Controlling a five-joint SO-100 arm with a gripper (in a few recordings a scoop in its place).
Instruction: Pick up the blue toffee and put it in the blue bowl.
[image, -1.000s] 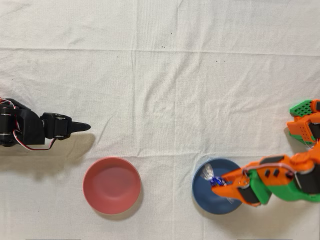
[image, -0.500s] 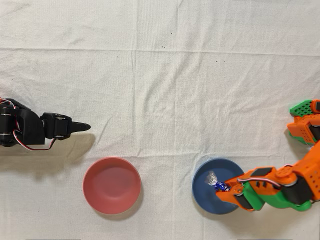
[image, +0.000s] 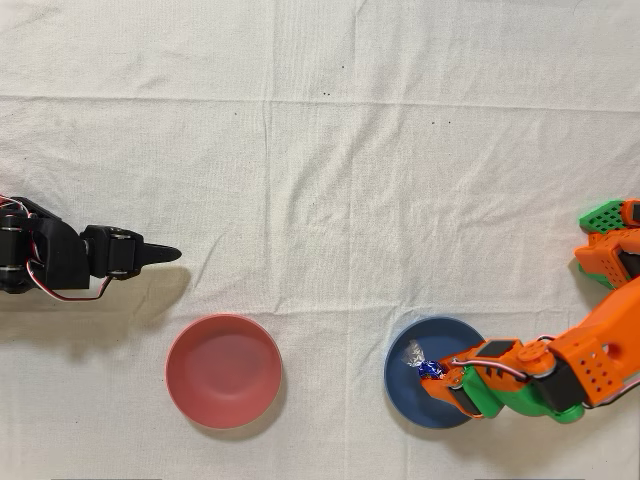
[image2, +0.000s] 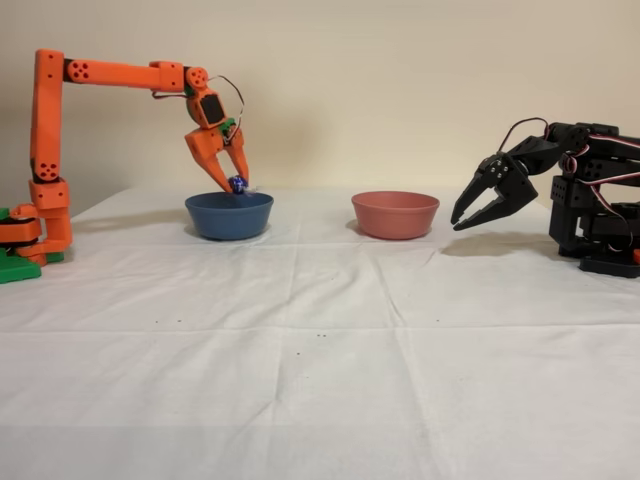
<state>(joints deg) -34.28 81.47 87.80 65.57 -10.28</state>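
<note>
Orange arm's pincer (image2: 234, 184) pinching the tiny shiny dark-blue foil toffee (image2: 237, 183), held just above the rim of the round matte dark-blue bowl (image2: 229, 216), mid-left of fixed view. Overhead: toffee (image: 430, 369) over bowl interior (image: 415, 395), lower right, prob. so a drop lands inside. Not released yet.

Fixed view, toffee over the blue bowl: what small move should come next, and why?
Probably open the jaws and let go. In the fixed view the gripper holds the toffee just above the blue bowl's rim, and the overhead view places the toffee inside the bowl's outline, so it should fall in.
</note>
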